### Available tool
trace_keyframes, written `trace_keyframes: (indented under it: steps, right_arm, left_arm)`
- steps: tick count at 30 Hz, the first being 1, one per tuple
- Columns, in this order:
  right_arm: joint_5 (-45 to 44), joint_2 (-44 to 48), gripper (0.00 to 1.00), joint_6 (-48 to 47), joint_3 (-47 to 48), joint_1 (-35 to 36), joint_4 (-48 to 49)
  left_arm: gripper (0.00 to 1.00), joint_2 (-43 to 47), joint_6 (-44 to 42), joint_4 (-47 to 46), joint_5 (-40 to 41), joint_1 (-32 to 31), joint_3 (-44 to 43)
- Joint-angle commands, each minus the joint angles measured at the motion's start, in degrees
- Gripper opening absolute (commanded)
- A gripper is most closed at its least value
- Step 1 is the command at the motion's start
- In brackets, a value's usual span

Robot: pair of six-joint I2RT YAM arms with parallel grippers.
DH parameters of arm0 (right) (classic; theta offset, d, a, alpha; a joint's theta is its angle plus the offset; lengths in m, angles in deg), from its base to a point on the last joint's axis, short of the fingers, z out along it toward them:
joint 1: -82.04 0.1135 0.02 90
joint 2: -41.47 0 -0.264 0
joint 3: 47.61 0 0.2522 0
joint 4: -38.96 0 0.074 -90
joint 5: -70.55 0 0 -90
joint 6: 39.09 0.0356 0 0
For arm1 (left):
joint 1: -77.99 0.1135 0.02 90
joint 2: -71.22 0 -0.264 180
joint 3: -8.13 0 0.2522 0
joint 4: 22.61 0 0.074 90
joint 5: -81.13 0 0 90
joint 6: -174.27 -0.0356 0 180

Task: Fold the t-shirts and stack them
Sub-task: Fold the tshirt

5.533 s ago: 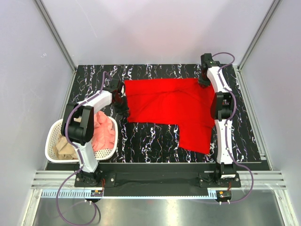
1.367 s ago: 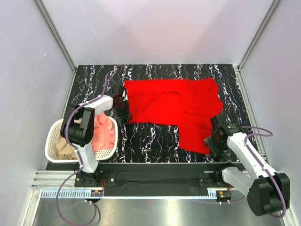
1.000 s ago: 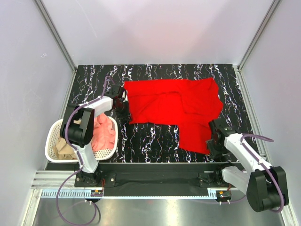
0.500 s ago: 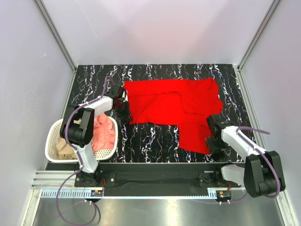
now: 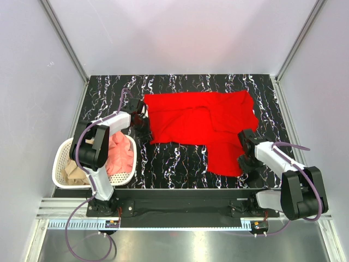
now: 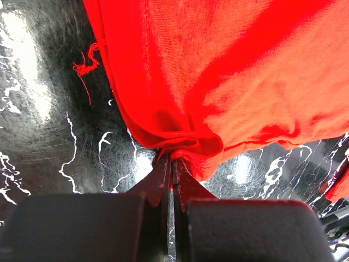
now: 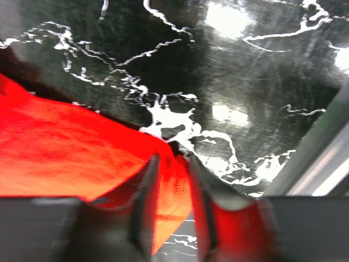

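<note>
Gripping bright red soft-cloth t-shirt [image 5: 202,123] for first fold: left gripper [image 6: 170,162] pinched shut on left hem; right gripper [image 7: 172,166] straddling near-right corner, cannot tell if clamped; next, secure and lift both evenly

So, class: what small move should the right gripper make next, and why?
Probably close the right gripper on the near corner of the red shirt: the cloth sits between its jaws, which stand apart, while the left gripper is already shut on the shirt's left edge.

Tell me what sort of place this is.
Probably a robotics lab cell, not a home: bare white panels in aluminium framing, left arm and right arm bolted by a metal rail, a red t-shirt on a marbled table.
</note>
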Motion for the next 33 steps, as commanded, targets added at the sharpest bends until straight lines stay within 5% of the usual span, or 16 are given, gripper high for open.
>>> trace_keyframes:
  steps: [1,10,18,25,33]
  right_arm:
    - [-1.15,1.16,0.38,0.31,1.15,-0.17,-3.68]
    - [1.57,3.27,0.44,-3.29,0.88,0.00,-3.25]
    - [3.51,3.54,0.11,-3.90,-0.44,0.09,-0.52]
    - [3.24,1.70,0.40,-8.56,1.41,0.09,-2.54]
    - [5.53,-6.02,0.36,-8.81,4.74,0.71,3.50]
  left_arm:
    - [0.00,2.49,0.33,-1.46,-1.00,-0.27,-1.24]
    - [0.00,1.96,0.25,-1.11,-0.30,-0.27,-1.41]
    - [0.00,1.96,0.86,-1.28,-0.03,-0.27,-1.24]
    - [0.00,2.22,1.13,-1.55,0.23,-0.27,-0.80]
    - [0.00,1.96,1.74,-1.46,0.23,-0.27,-1.23]
